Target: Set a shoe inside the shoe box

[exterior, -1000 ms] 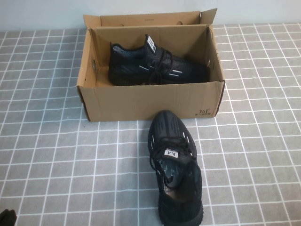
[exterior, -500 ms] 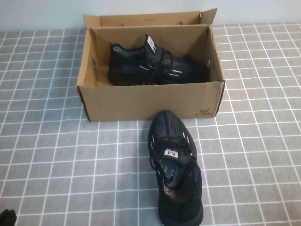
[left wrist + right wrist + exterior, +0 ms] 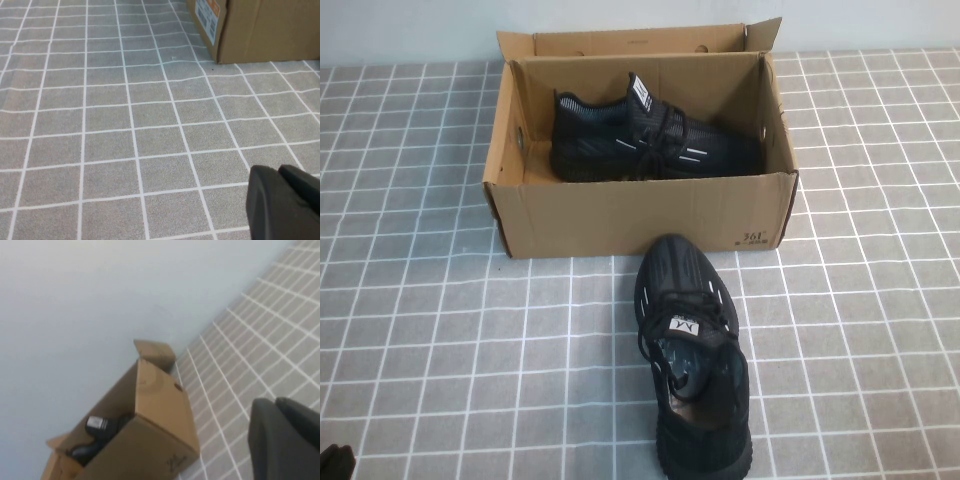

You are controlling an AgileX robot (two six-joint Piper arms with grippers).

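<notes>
Now, shoes: two black ones.
Box [image 3: 640, 215]: one, cardboard, open, on the gray tiled surface [image 3: 440, 330].
Shoe in box [image 3: 655, 145]: lying across its floor.
Shoe outside [image 3: 692, 355]: just before the box's front wall, toe toward it.
Left claw [image 3: 282, 205]: well clear of the box, shut and empty.
Right claw [image 3: 285, 437]: raised beside the box, shut and empty.

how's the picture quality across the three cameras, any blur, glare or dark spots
High view: even light, no glare; both black shoes, the one in the shoe box and the one on the table, lose detail. Left wrist view: sharp tiles, left gripper a dark soft mass. Right wrist view: hazy and tilted, right gripper blurred.
</notes>
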